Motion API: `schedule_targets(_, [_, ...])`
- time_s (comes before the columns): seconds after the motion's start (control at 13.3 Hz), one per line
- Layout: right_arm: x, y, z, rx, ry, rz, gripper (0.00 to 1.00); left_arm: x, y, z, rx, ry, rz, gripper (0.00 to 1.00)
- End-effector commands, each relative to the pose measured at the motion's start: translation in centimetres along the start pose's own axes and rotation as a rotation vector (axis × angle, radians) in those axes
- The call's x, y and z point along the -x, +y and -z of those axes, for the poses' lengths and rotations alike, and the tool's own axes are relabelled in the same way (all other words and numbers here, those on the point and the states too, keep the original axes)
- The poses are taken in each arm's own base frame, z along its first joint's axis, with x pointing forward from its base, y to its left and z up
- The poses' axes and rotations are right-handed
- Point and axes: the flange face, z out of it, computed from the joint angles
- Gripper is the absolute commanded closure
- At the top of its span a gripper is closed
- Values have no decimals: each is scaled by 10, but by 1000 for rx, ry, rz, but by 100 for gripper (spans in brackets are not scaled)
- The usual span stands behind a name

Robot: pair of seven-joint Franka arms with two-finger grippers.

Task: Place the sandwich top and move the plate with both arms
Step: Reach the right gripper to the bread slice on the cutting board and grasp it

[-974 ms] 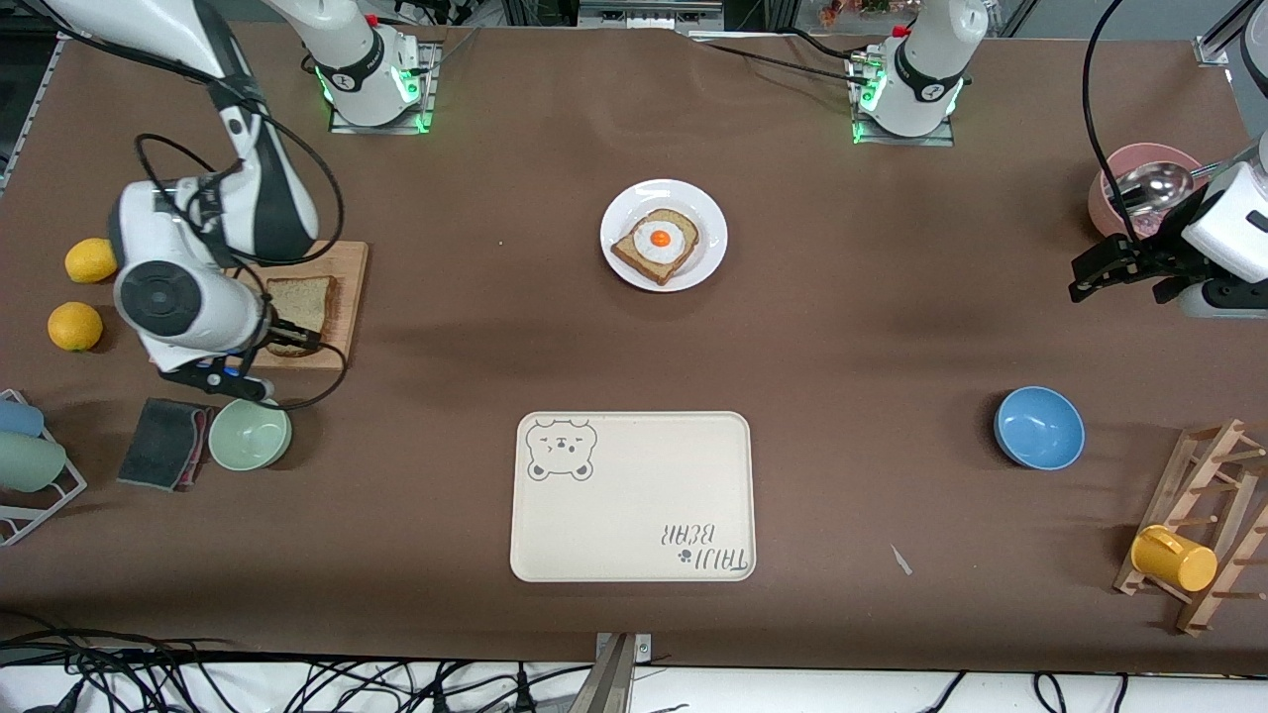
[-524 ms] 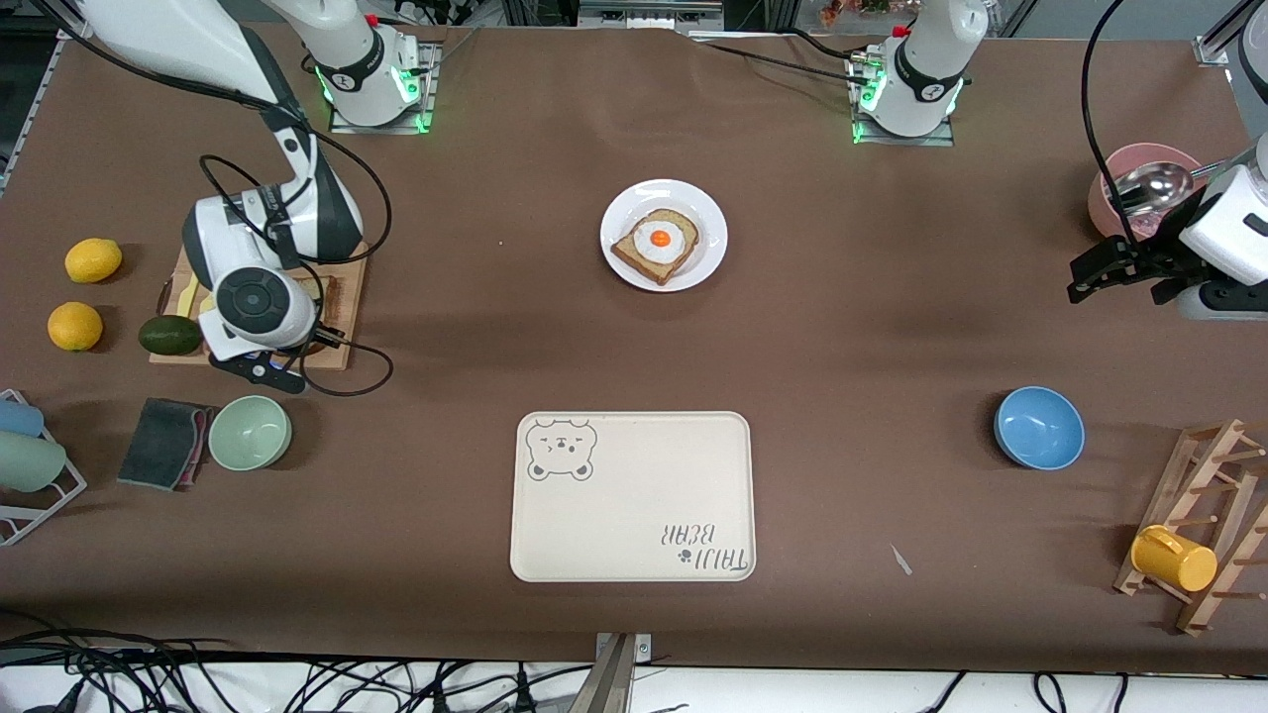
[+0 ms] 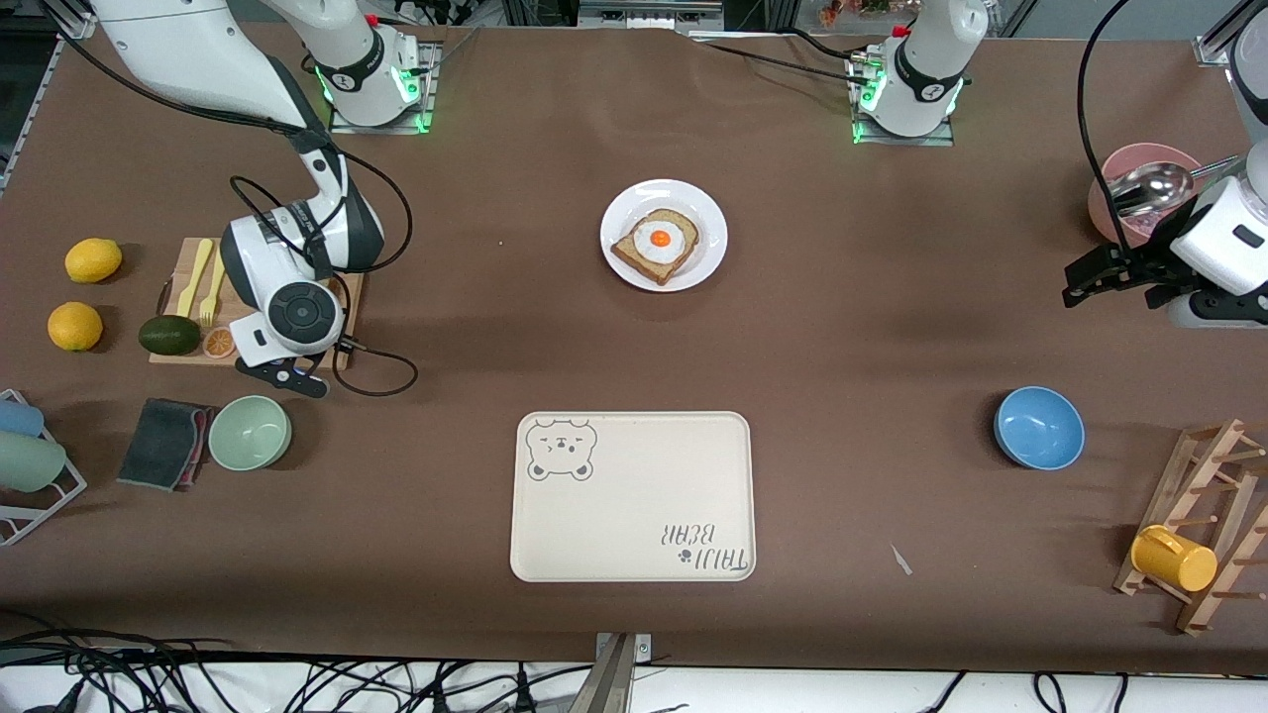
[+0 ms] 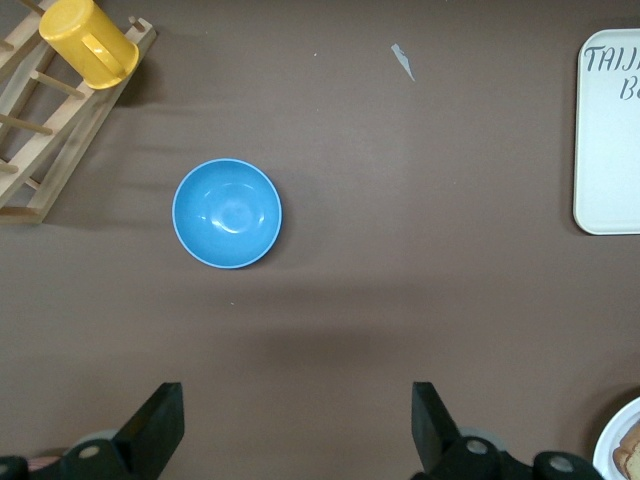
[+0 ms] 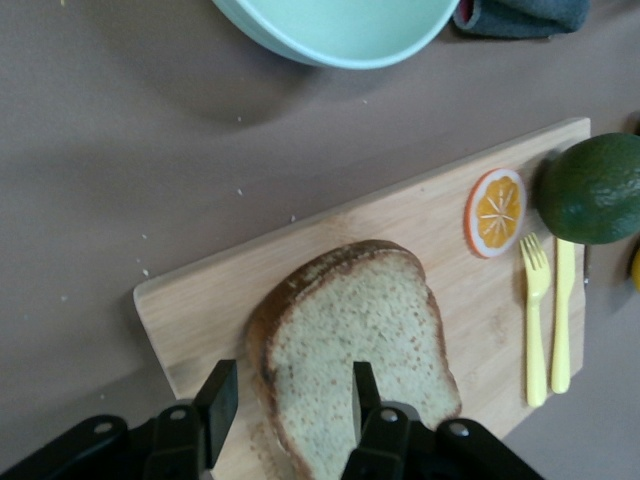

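The sandwich top [image 5: 350,350], a light speckled slice with a brown crust, lies flat on a wooden cutting board [image 5: 300,260]. My right gripper [image 5: 290,400] is open just above it. One finger is over the board beside the crust and the other is over the slice. In the front view the right arm [image 3: 287,312] hides the slice. The white plate [image 3: 619,213] holds a darker toast with a fried egg [image 3: 659,243] at mid-table, toward the bases. My left gripper [image 3: 1090,277] is open and empty over bare table [image 4: 295,430] at the left arm's end.
On the board are an orange slice [image 5: 496,211], an avocado [image 5: 595,188] and yellow cutlery [image 5: 548,320]. A green bowl [image 3: 250,433], a dark cloth [image 3: 163,443], two lemons [image 3: 92,259], a cream tray [image 3: 632,495], a blue bowl [image 3: 1038,427], a pink bowl [image 3: 1124,178] and a mug rack [image 3: 1199,525] stand around.
My right arm swung from the green bowl's side toward the table's middle, uncovering the avocado and cutlery and now hiding the slice in the front view. The left gripper barely shifted.
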Motion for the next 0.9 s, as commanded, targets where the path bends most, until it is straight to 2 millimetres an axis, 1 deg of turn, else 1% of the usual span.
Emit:
schedule_targets(0.0, [1, -4, -5, 5, 25, -24, 47, -4, 0, -11, 15, -13, -18, 0])
schedule_targets(0.15, [1, -5, -8, 2, 25, -24, 52, -4, 0, -12, 15, -13, -18, 0])
schedule_targets(0.3, [0, -6, -11, -7, 30, -24, 54, -4, -1, -11, 8, -11, -20, 0])
schedule_targets(0.52, [0, -5, -12, -6, 26, -26, 69, -3, -1, -1, 7, 9, -20, 0])
schedule_targets(0.82, [1, -6, -20, -7, 19, -29, 69, 2, -2, 8, 7, 20, -21, 0])
